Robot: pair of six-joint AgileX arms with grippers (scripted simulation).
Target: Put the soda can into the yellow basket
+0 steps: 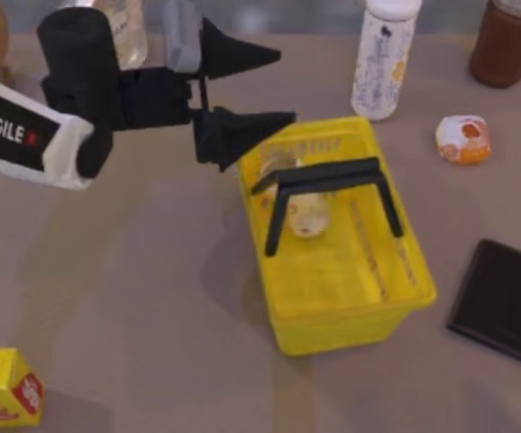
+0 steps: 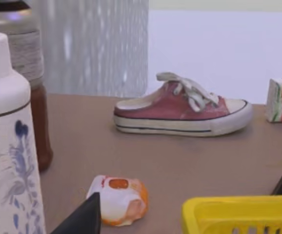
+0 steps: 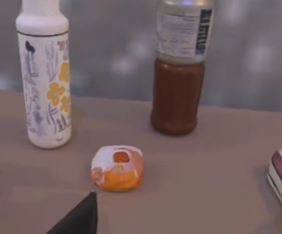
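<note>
On the brown desk [image 1: 152,298] the yellow basket [image 1: 351,311] stands near the middle, and the soda can [image 1: 304,215] already lies on its side inside it, under the black handle [image 1: 328,180]. The left pincer [image 1: 265,88] hangs just beside the basket's far-left corner with its fingers spread apart and holding nothing. I judge the task as done, with only the arm's pulling away left; the right arm is outside the top view.

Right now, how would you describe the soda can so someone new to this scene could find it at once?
Find the yellow basket, the biggest thing on the table, right of the middle in the top view. The soda can lies inside it, under the black swing handle. It is small, pale and round-bodied, unlike the tall flowered bottle standing behind the basket.
</note>
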